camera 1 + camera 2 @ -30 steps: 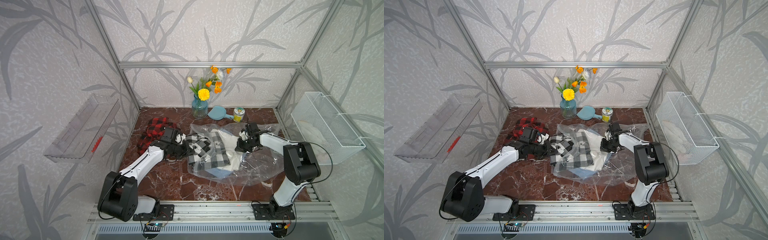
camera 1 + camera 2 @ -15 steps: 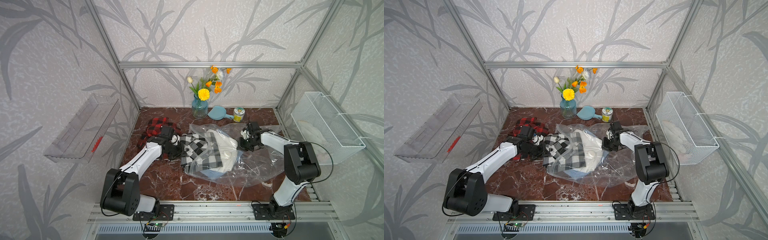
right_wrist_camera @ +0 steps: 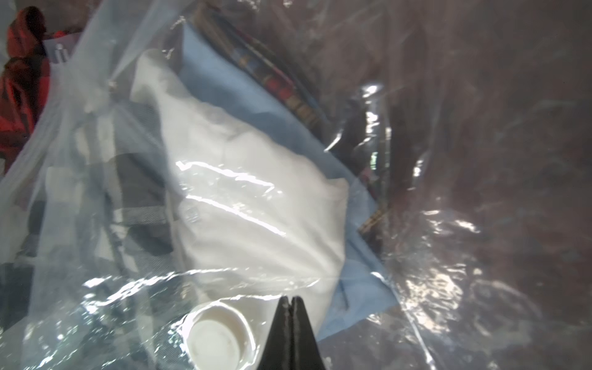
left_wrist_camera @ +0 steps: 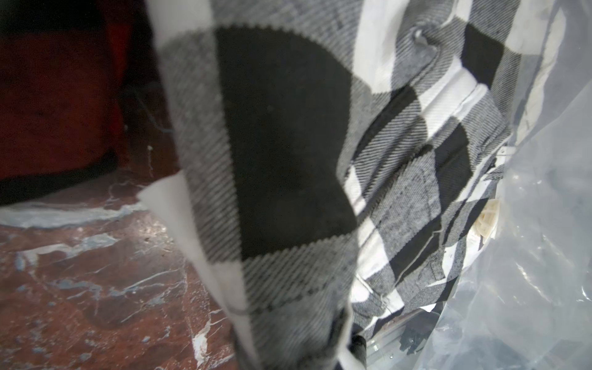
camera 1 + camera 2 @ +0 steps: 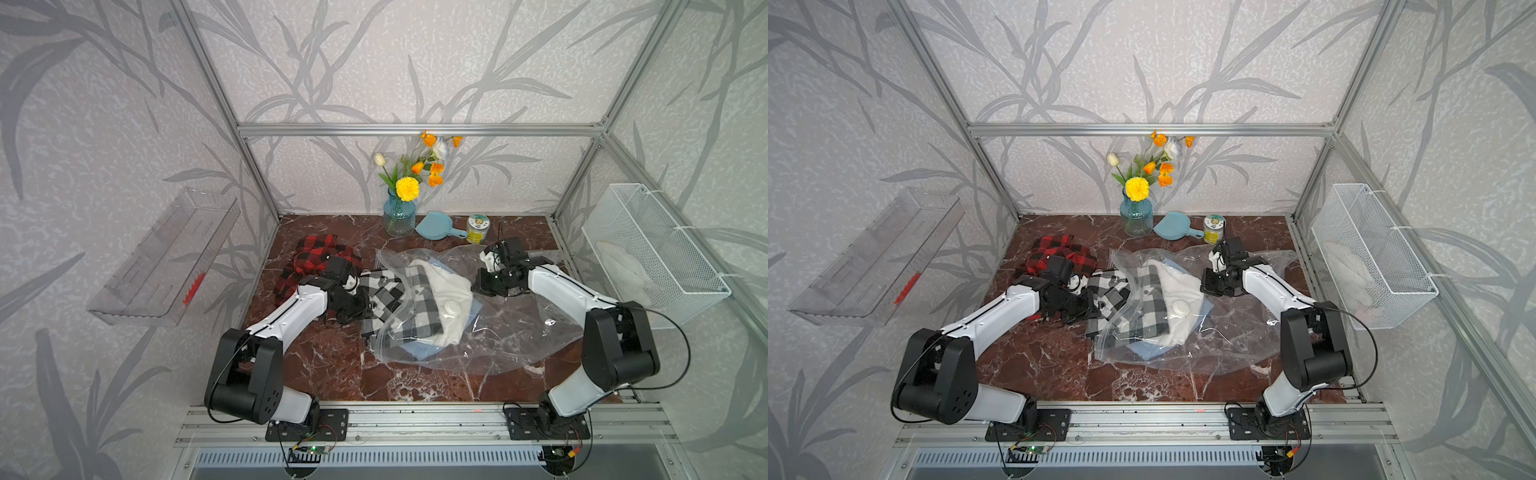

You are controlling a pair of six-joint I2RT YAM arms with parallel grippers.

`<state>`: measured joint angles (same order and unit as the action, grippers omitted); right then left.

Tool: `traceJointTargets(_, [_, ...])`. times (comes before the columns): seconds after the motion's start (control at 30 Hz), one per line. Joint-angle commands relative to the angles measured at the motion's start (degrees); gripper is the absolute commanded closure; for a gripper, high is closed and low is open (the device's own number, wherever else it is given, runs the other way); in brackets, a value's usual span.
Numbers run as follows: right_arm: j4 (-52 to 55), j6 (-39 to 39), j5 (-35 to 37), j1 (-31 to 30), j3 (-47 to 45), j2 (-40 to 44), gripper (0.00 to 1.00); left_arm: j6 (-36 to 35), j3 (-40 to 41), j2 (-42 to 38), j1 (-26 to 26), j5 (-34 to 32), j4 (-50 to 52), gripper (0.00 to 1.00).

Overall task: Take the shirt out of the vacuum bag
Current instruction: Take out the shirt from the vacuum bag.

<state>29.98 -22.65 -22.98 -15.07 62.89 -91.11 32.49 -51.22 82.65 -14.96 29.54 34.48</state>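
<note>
Soft, light black-and-white shirt (image 5: 386,299) lay half out of slippery vacuum bag (image 5: 498,332) mid-tabletop, pinched at its free end by shut left gripper (image 5: 360,305), shut right gripper (image 3: 290,307) raised above bag.

No legible text, apparently.

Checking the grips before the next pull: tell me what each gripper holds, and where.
The left gripper holds the black-and-white checked shirt by the edge sticking out of the vacuum bag. The right gripper is shut, holding nothing, raised above the bag.
</note>
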Motion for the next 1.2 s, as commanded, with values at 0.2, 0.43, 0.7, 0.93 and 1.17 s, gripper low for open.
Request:
traceJointTargets(0.2, [1.31, -4.77, 1.66, -4.26, -4.01, 1.21, 1.0, 9.28, 1.39, 4.91, -11.12, 1.29, -12.26, 1.0])
traceJointTargets(0.43, [3.17, -4.42, 5.05, -5.93, -3.3, -1.59, 1.0, 11.11, 0.66, 7.11, -14.22, 0.88, -14.73, 1.0])
traceJointTargets(0.7, [2.88, -4.7, 11.64, -7.69, -3.92, -6.36, 1.0, 8.77, -0.08, 3.63, -12.91, -1.73, -10.2, 1.0])
traceJointTargets(0.93, [3.64, -4.5, 15.25, -7.79, -4.52, -9.33, 1.0, 4.11, -2.95, -2.66, -7.0, -4.62, -1.7, 1.0])
traceJointTargets(1.17, [3.59, -4.16, 15.81, -7.78, -4.02, -9.97, 1.0, -2.75, -11.05, -3.57, -4.05, -6.66, 8.82, 1.0])
